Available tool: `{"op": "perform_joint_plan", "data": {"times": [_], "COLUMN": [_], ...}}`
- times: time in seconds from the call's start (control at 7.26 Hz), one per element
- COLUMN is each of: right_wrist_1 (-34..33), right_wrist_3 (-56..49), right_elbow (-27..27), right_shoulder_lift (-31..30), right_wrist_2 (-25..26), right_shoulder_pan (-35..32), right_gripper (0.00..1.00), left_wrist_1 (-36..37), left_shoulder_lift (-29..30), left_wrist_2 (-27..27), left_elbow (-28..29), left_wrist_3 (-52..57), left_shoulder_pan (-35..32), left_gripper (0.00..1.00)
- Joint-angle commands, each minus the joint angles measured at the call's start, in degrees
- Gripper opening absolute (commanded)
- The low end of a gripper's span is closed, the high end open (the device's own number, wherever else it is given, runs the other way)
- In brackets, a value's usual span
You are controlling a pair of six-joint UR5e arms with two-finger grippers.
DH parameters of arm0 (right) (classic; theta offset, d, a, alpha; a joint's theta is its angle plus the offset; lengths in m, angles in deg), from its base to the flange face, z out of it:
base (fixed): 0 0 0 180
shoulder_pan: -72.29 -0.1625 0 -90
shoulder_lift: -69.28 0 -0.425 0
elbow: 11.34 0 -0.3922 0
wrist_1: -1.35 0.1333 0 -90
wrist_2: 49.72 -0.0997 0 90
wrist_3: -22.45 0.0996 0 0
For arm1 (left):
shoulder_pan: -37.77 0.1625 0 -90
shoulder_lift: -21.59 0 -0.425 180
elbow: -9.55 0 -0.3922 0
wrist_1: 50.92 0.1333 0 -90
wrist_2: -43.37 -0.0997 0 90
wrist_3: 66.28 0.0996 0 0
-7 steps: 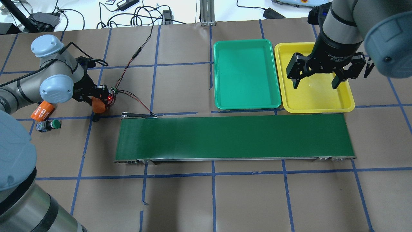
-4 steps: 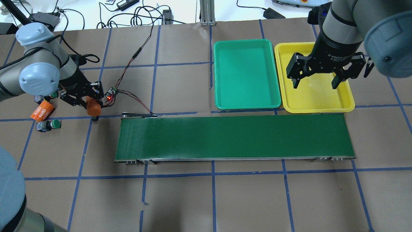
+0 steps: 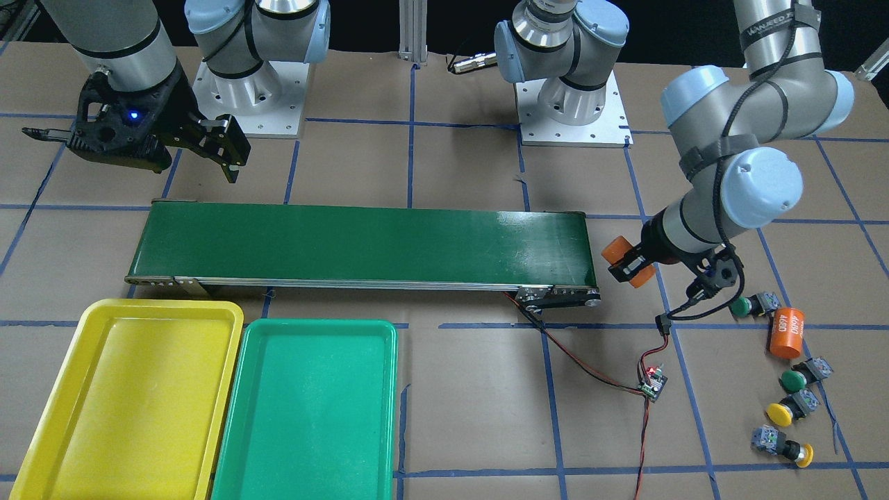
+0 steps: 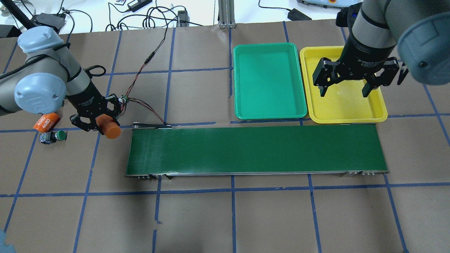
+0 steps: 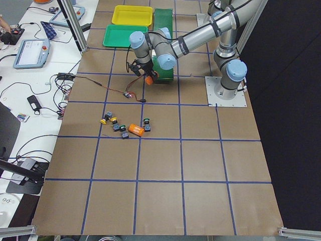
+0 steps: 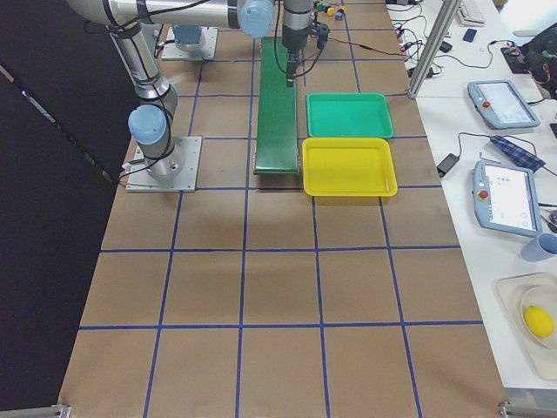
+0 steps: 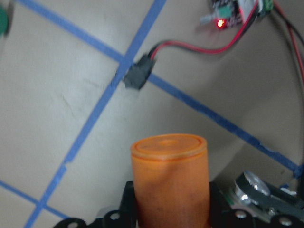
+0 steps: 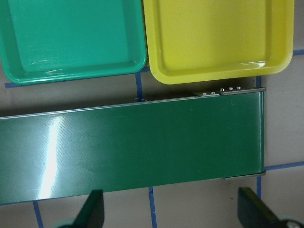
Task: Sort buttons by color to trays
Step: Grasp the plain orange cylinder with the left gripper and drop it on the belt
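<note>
My left gripper (image 4: 105,127) is shut on an orange cylinder (image 4: 109,128), held just off the left end of the belt; the left wrist view shows the orange cylinder (image 7: 169,180) between the jaws. Two green buttons (image 3: 743,305) (image 3: 792,380) and two yellow buttons (image 3: 779,414) (image 3: 804,455) lie on the table behind it. One green button (image 4: 60,135) shows overhead. My right gripper (image 4: 346,89) hangs open and holds nothing, over the yellow tray (image 4: 346,105). The green tray (image 4: 269,80) beside it holds nothing.
A long dark-green conveyor belt (image 4: 256,149) runs between my left arm and the trays. A second orange cylinder (image 3: 787,332) lies among the buttons. A small circuit board (image 3: 653,378) with red and black wires sits near the belt's end.
My left arm has swung the orange cylinder away from the circuit board, toward the near left corner of the belt. The right arm has not moved.
</note>
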Motion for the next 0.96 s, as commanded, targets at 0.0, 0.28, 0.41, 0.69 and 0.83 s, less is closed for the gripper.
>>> {"op": "perform_joint_plan", "data": {"times": [0.0,0.28,0.41,0.69,0.83], "right_wrist_1": [0.00,0.00,0.00,0.09,0.00], "right_wrist_3": [0.00,0.00,0.00,0.00,0.09], "right_elbow": [0.00,0.09,0.09,0.35,0.35], "right_shoulder_lift": [0.00,0.00,0.00,-0.09,-0.09], "right_wrist_2": [0.07,0.24,0.16,0.07,-0.02], "right_shoulder_pan": [0.00,0.00,0.00,0.00,0.00], "right_gripper": [1.00,1.00,1.00,1.00,1.00], "left_wrist_1": [-0.02,0.51,0.51,2.69,2.79], "left_shoulder_lift": [-2.19,-1.76,-1.41,-1.57,-2.28], "left_wrist_2": [0.62,0.18,0.09,-0.08,-0.34], "left_elbow": [-2.30,-3.97,-4.41,-3.55,-2.50], "left_wrist_3": [-16.41,-24.63,-24.83,-22.48,-16.89], "left_shoulder_pan": [-7.83,-11.28,-11.47,-10.95,-10.16], "left_gripper": [0.00,0.06,0.47,1.00,1.00]}}
